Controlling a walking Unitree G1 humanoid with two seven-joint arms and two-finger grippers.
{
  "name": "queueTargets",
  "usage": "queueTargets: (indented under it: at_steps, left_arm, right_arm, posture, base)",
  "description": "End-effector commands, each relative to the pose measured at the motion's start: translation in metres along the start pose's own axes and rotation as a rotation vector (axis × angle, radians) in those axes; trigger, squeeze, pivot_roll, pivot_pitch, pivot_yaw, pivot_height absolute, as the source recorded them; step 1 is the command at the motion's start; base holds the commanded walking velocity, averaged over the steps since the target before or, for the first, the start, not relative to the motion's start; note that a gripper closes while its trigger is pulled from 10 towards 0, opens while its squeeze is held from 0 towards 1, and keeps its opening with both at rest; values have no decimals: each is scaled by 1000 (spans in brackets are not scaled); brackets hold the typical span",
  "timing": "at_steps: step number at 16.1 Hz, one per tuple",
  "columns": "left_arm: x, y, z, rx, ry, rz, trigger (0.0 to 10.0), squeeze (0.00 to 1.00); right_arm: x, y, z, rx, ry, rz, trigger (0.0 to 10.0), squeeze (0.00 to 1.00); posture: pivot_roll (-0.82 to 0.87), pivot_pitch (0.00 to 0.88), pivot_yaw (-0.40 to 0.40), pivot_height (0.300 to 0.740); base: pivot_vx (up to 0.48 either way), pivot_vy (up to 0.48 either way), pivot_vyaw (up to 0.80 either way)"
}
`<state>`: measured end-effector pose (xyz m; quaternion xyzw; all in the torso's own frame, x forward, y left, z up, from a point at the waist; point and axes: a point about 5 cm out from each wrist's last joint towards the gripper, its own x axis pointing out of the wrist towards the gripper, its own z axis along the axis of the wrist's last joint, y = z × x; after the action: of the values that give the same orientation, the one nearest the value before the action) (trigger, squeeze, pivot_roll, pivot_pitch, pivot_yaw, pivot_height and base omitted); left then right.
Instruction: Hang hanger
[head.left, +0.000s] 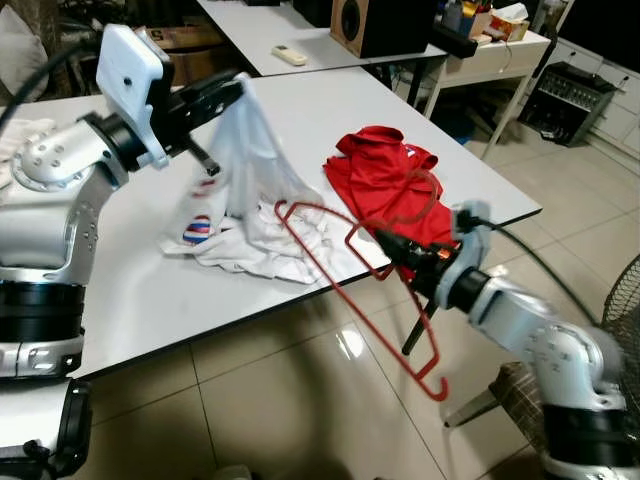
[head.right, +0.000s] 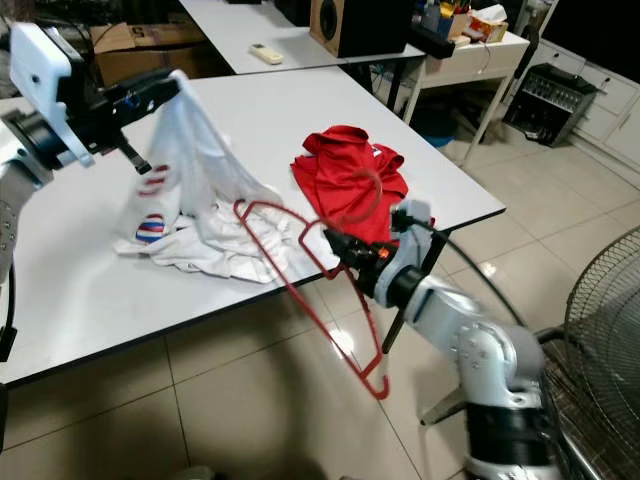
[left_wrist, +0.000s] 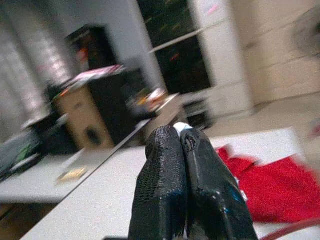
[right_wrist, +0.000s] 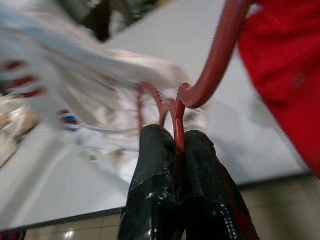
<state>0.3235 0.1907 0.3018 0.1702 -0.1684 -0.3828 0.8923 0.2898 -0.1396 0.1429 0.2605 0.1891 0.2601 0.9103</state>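
Your white surface (head.left: 300, 110) lay beneath both claws. Your left claw (head.left: 232, 88) was raised above it, fingers pinched together on the white shirt (head.left: 255, 190), which hung down from the tips to a heap on the surface. Just beyond your right claw (head.left: 388, 243) lay a red shirt (head.left: 385, 180). That claw, at the surface's near edge, was clamped on the red hanger (head.left: 345, 290), whose frame slanted from the white shirt down past the edge toward the floor.

Glossy beige tiled floor (head.left: 300, 400) under white tables (head.left: 130, 290), a fan (head.right: 600, 330) nearby.
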Motion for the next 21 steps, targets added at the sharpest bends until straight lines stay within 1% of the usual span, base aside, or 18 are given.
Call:
queueTargets:
  at_steps: [1, 3, 4, 5, 6, 7, 8, 10, 11, 12, 13, 14, 15, 16, 17, 19, 20, 21]
  left_arm:
    - [0, -7, 11, 2, -38, -73, 0, 0]
    - [-11, -13, 3, 3, 55, -131, 0, 0]
    - [-21, -9, -15, 40, 180, -73, 0, 0]
    - [-27, -8, -24, 56, 244, -52, 0, 0]
    - [-37, -9, -37, 83, 349, -45, 0, 0]
    - [-38, -11, -39, 75, 357, -46, 0, 0]
    - [-39, -30, -49, 8, 366, -102, 0, 0]
    - [-25, -60, -50, -117, 282, -177, 0, 0]
    - [-25, -60, -50, -117, 282, -177, 0, 0]
    - [-13, -86, -51, -194, 238, -254, 0, 0]
    - [-7, -103, -55, -231, 230, -304, 0, 0]
    - [-9, -112, -60, -261, 253, -335, 0, 0]
    - [-12, -115, -62, -281, 263, -343, 0, 0]
    - [-14, -120, -64, -336, 262, -348, 0, 0]
    - [-17, -127, -64, -394, 253, -358, 0, 0]
    - [-17, -139, -62, -445, 244, -392, 0, 0]
    - [-15, -142, -58, -465, 219, -397, 0, 0]
    - [-10, -142, -51, -514, 159, -373, 0, 0]
  right_arm:
    - [0, -11, 9, 21, -44, -79, 10000, 0]
    - [4, -7, 26, 82, -161, -46, 10000, 0]
    - [5, 0, 43, 183, -265, 30, 10000, 0]
    - [5, 3, 50, 234, -308, 62, 10000, 0]
    - [6, 4, 58, 322, -364, 98, 10000, 0]
    - [7, 5, 59, 341, -372, 103, 10000, 0]
    - [16, 10, 59, 453, -407, 136, 10000, 0]
    - [30, 16, 54, 557, -422, 146, 10000, 0]
    - [30, 16, 54, 557, -422, 146, 10000, 0]
    - [47, 17, 50, 664, -422, 120, 10000, 0]
    - [59, 18, 48, 734, -420, 93, 10000, 0]
    - [67, 16, 49, 794, -430, 64, 10000, 0]
    - [71, 16, 49, 806, -424, 43, 10000, 0]
    - [77, 16, 49, 812, -417, 20, 10000, 0]
    - [84, 17, 49, 852, -418, 14, 10000, 0]
    - [95, 25, 50, 901, -426, 29, 10000, 0]
    - [100, 29, 51, 901, -421, 34, 10000, 0]
    - [104, 33, 50, 886, -413, 33, 10000, 0]
  posture:
    - [-66, 0, -55, 740]
    - [-61, 0, -59, 740]
    - [-61, 0, -59, 740]
    - [-61, 0, -59, 740]
    - [-54, 0, -63, 740]
    - [-54, 0, -63, 740]
    - [-44, 0, -64, 740]
    - [-40, 0, -58, 740]
    - [-40, 0, -58, 740]
    - [-36, 0, -51, 740]
    - [-33, 0, -51, 740]
    - [-26, 0, -52, 740]
    - [-23, 0, -53, 740]
    - [-17, 0, -53, 740]
    - [-14, 0, -53, 740]
    - [0, 0, -58, 740]
    - [10, 0, -62, 740]
    - [14, 0, -65, 740]
  base:
    - [0, 0, 0]
    - [0, 0, 0]
    - [0, 0, 0]
    - [0, 0, 0]
    - [0, 0, 0]
    - [0, 0, 0]
    - [0, 0, 0]
    - [0, 0, 0]
    - [0, 0, 0]
    - [0, 0, 0]
    - [0, 0, 0]
    - [0, 0, 0]
    - [0, 0, 0]
    - [0, 0, 0]
    - [0, 0, 0]
    - [0, 0, 0]
    - [0, 0, 0]
    - [0, 0, 0]
